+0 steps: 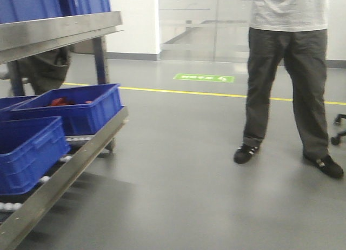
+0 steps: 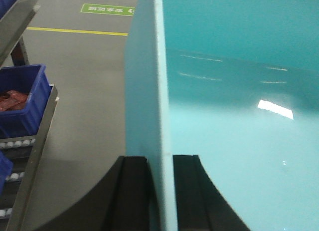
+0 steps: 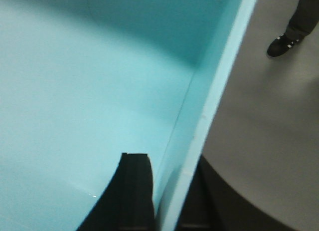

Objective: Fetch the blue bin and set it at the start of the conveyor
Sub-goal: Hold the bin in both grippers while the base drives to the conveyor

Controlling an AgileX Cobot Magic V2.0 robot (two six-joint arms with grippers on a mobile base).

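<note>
Grey workshop floor [image 1: 178, 169] extends ahead, crossed by a yellow line [image 1: 194, 92], with a person [image 1: 286, 72] standing at right and a steel roller rack [image 1: 65, 169] at left carrying dark blue crates [image 1: 75, 107]. No belt or red edge appears in any view, so the conveyor start cannot be placed from these pictures. The blue bin [image 2: 239, 116] is off the floor and held between the two arms. The left hand [image 2: 160, 163] is clamped on the bin's left wall, one finger outside and one inside, with the tub's interior lying to its right. The right hand [image 3: 168, 171] is likewise clamped on the opposite wall, with the interior lying to its left. Both gripped walls run forward, away from the wrists. Whether that is the bin's long axis cannot be told. Neither arm is nearer, since both are in contact. Judgement: the fetch appears complete and carriage to the conveyor remains. Uneven arm motion risks twisting the thin walls out of grip.
</note>
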